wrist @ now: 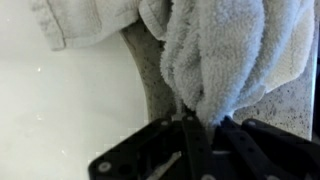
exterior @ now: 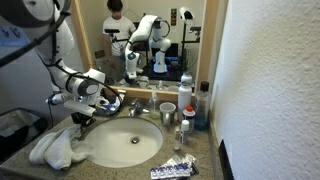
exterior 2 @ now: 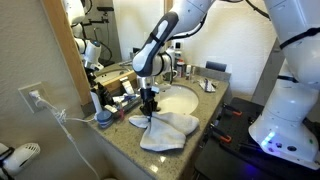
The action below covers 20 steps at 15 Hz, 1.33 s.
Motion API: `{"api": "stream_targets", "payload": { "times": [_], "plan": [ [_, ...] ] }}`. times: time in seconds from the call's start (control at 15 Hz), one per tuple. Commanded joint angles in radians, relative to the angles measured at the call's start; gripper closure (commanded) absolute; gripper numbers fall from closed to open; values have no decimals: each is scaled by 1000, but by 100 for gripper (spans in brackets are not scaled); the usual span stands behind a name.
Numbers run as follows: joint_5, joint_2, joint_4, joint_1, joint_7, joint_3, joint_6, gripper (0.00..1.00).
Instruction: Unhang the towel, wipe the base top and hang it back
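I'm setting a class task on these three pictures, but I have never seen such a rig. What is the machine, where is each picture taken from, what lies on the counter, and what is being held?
The machine is a jointed robot arm steered by a person. At its end is a gripper, a two-fingered clamp. Two pictures come from cameras standing in the bathroom, outside the robot. The third comes from a camera on the robot's wrist, looking along the fingers.

The surface is a speckled vanity countertop with a white basin set into it, below a mirror. Bottles and a cup stand beside the basin. The gripper is closed on a pale towel, most of which lies bunched on the countertop at the basin's edge.
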Motion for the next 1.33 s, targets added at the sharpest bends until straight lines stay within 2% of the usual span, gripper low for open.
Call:
{"api": "stream_targets", "payload": {
  "times": [0.0,0.8,1.07,1.27],
  "plan": [
    [-21,59,-5,-6,2,-14,-96,96],
    [56,163,146,-4,-80,62,-255,96],
    [119,171,151,-5,-115,82,-180,96],
    [148,141,119,-1,-132,72,-82,96]
  ]
}}
